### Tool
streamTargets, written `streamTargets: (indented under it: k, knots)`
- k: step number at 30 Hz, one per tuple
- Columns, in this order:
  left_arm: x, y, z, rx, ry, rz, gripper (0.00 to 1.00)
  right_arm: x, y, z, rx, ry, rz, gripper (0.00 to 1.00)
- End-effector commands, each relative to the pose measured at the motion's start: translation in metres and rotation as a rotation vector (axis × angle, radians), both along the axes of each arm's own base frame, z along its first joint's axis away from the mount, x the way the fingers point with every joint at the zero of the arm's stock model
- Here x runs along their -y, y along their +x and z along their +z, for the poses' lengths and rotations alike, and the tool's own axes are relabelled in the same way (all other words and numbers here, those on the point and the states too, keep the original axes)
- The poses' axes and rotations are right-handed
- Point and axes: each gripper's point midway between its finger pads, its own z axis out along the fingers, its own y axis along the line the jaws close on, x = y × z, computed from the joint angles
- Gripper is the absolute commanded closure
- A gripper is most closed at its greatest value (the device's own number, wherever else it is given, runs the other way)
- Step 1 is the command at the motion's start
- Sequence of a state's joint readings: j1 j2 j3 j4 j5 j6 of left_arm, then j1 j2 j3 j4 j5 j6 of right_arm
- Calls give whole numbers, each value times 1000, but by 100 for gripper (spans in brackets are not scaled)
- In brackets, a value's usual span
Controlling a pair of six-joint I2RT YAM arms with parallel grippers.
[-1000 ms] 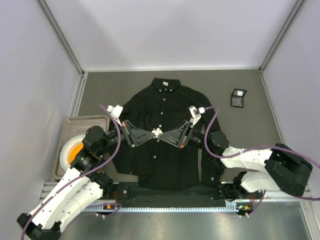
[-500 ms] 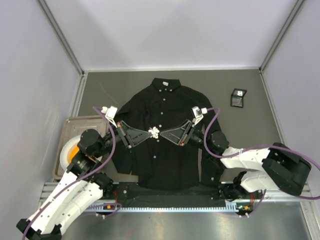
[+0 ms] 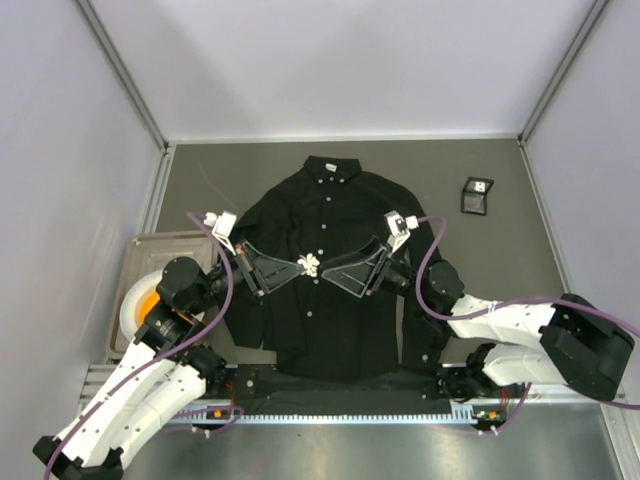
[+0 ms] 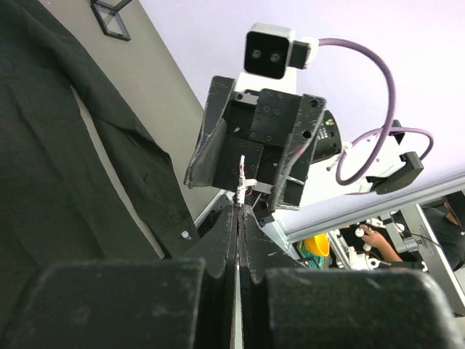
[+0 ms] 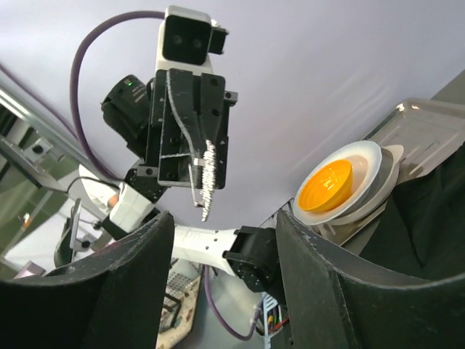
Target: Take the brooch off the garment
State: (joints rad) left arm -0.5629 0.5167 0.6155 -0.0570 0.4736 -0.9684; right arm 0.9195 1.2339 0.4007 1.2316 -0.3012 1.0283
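Note:
The black garment (image 3: 320, 300) lies flat on the table, collar at the far side. Above its chest, my left gripper (image 3: 301, 266) is shut on the small white brooch (image 3: 311, 264). The left wrist view shows the brooch (image 4: 242, 177) edge-on, sticking out past the closed tips of my left gripper (image 4: 240, 209), with the garment (image 4: 51, 160) below on the left. My right gripper (image 3: 329, 270) faces the brooch from the right, open and not touching it. In the right wrist view the brooch (image 5: 208, 171) hangs in the left jaws beyond my right gripper (image 5: 225, 218), whose fingers hold nothing.
A small black box (image 3: 477, 195) lies at the far right of the table. At the left, a metal tray (image 3: 150, 245) holds white plates with an orange bowl (image 3: 150, 305). Grey walls close in the table on three sides.
My right gripper has opened and let go of the brooch, drawing back slightly to the right. The left gripper has kept hold of the brooch and shifted it a little left.

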Motion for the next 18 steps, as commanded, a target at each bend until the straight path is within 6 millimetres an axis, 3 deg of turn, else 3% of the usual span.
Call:
streamTargets:
  k: [1, 5, 14, 18]
  knots:
    - [0, 1, 17, 66, -12, 0, 100, 0, -6, 37, 142, 33, 13, 41]
    - [2, 3, 18, 57, -10, -8, 100, -10, -2, 39, 144, -9, 19, 41]
    - [1, 1, 21, 67, -14, -8, 100, -25, 3, 38, 114, -25, 53, 65]
    - [0, 1, 19, 70, -3, -4, 100, -25, 2, 33, 107, -33, 57, 68]
